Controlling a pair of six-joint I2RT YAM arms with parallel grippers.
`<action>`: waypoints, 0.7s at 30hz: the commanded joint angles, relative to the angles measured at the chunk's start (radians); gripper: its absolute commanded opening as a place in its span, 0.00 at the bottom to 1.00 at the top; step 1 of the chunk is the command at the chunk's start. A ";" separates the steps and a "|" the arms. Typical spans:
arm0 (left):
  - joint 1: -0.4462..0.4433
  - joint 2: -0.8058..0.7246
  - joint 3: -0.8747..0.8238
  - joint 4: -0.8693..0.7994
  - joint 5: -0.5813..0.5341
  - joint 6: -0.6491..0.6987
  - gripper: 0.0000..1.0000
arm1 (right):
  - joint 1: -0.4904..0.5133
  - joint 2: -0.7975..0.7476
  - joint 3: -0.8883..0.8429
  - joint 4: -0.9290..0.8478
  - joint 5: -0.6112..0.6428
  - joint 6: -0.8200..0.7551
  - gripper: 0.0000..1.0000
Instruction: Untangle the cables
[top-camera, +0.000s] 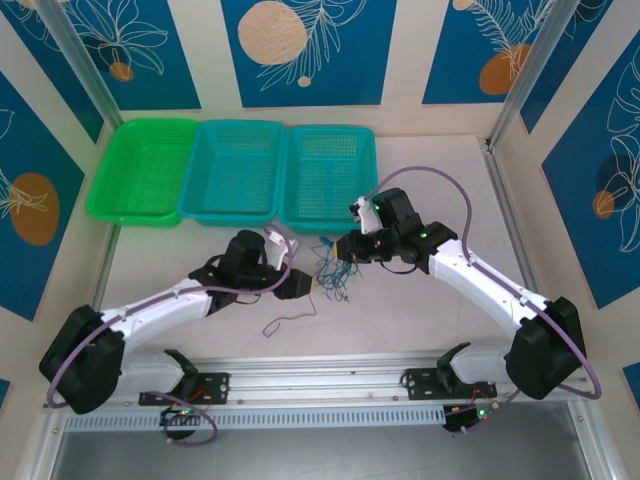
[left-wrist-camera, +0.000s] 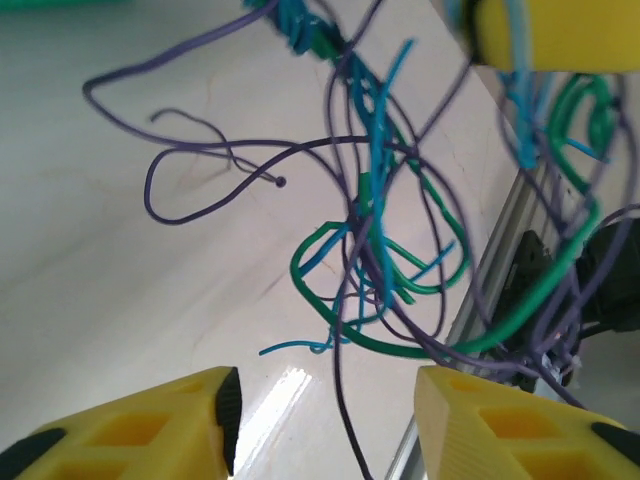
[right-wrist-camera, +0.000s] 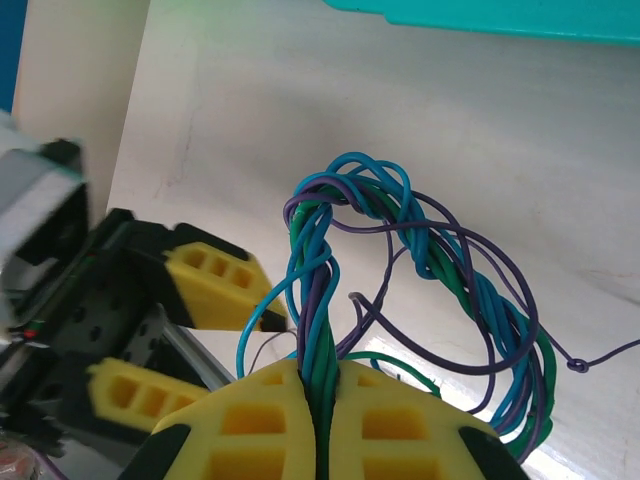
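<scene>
The cables (top-camera: 330, 270) form a knot of thin blue, green and purple wires hanging between my two grippers above the table. My right gripper (right-wrist-camera: 320, 385) is shut on a twisted bundle of these cables (right-wrist-camera: 330, 300), and the rest loops off to the right. My left gripper (left-wrist-camera: 325, 410) is open, just left of the knot (left-wrist-camera: 380, 230). One purple strand (left-wrist-camera: 350, 420) runs through the gap without touching either pad. In the top view the left gripper (top-camera: 305, 285) and right gripper (top-camera: 345, 248) are close together. The purple strand in the gap trails loose over the table.
Three baskets stand in a row at the back: a green one (top-camera: 145, 170) and two teal ones (top-camera: 235, 170) (top-camera: 325, 175). An aluminium rail (top-camera: 320, 380) runs along the near edge. Metal posts frame the table's sides.
</scene>
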 joint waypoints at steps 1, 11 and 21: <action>0.001 0.034 -0.027 0.142 0.067 -0.083 0.38 | 0.015 -0.028 0.021 -0.005 -0.035 0.002 0.00; -0.006 0.046 -0.032 0.158 0.026 -0.083 0.00 | 0.017 -0.009 -0.010 0.019 0.010 0.014 0.03; 0.042 -0.299 0.005 -0.257 -0.441 -0.009 0.00 | -0.008 -0.018 -0.136 -0.138 0.544 0.110 0.09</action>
